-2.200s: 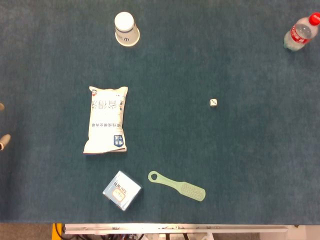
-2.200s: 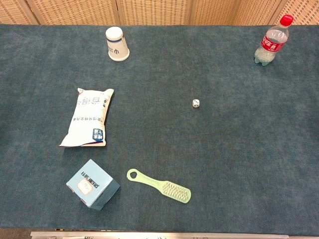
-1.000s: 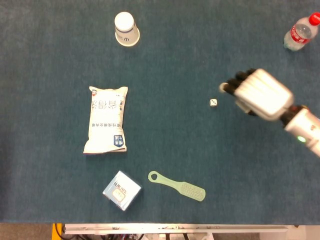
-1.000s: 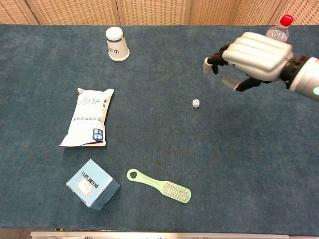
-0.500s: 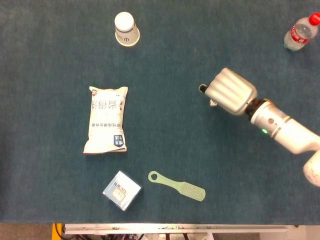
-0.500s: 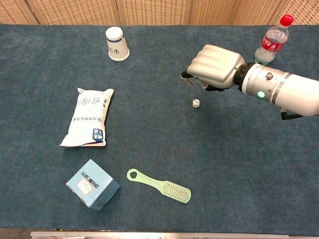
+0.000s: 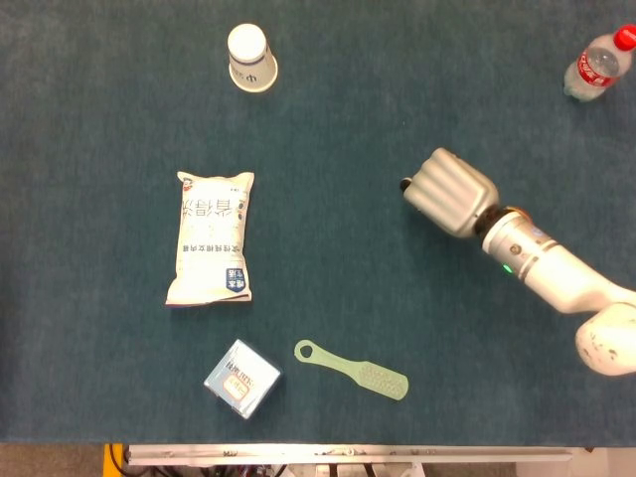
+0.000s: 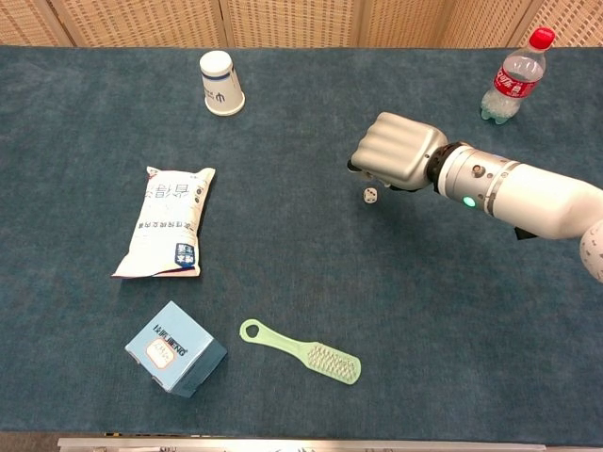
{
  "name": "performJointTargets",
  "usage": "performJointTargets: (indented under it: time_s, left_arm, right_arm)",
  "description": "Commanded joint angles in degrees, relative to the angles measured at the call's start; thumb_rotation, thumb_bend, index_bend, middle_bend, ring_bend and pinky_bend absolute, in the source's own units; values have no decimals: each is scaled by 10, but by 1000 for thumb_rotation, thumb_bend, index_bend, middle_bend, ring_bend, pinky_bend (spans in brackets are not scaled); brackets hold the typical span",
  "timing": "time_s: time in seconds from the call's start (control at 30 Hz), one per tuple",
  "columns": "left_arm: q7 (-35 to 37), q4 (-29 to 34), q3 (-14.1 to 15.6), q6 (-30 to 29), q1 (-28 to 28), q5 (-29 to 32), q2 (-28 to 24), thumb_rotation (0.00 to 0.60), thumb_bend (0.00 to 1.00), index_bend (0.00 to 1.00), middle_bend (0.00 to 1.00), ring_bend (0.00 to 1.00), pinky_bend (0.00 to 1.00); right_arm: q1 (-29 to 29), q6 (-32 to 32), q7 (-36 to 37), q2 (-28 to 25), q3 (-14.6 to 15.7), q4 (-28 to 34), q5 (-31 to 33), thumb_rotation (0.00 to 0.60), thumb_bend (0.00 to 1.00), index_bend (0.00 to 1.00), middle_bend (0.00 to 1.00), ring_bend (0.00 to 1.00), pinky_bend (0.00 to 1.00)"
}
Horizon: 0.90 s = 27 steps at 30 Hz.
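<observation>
Head view: the right robot hand (image 7: 449,191), fingers curled under, sits over the spot on the blue felt desk (image 7: 328,119), hiding what lies beneath. Chest view shows what that hides: a small white die (image 8: 371,195) peeking below the knuckles, apparently not yet pinched. I judge the reach nearly done; next, fingertips must close on it.

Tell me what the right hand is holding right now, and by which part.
Nothing yet. The right hand is curled over the die, which shows just below its fingers, not yet gripped.
</observation>
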<state>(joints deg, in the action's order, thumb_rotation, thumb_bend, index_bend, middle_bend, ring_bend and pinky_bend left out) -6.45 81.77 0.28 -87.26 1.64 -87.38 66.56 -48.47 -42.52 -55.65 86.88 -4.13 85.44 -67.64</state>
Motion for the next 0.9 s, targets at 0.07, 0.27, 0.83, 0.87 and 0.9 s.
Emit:
performJointTargets:
  time_s: [0.07, 0.27, 0.83, 0.87, 0.9]
  left_arm:
    - [0, 0, 0, 1, 0, 1, -1, 600, 0, 365, 275, 218, 374]
    - [-4, 2, 0, 5, -1, 4, -2, 600, 0, 365, 275, 218, 374]
    - [-3, 3, 1, 6, -2, 3, -3, 600, 0, 365, 275, 218, 374]
    - [-4, 4, 1, 6, -2, 4, -4, 600, 0, 365, 275, 219, 374]
    - [-6, 4, 1, 6, -2, 4, -3, 600, 0, 365, 275, 219, 374]
  right_arm:
    - [-7, 0, 17, 4, 7, -1, -2, 600, 1000, 458, 905, 925, 942]
    - [-15, 2, 31, 13, 20, -11, -7, 600, 1000, 458, 905, 927, 942]
    - [-31, -5, 41, 29, 40, -35, 0, 600, 1000, 458, 908, 931, 946]
    - [-31, -5, 39, 28, 42, -34, 2, 600, 1000, 458, 910, 932, 948]
    - [-31, -7, 38, 28, 43, -32, 4, 600, 1000, 458, 911, 933, 949]
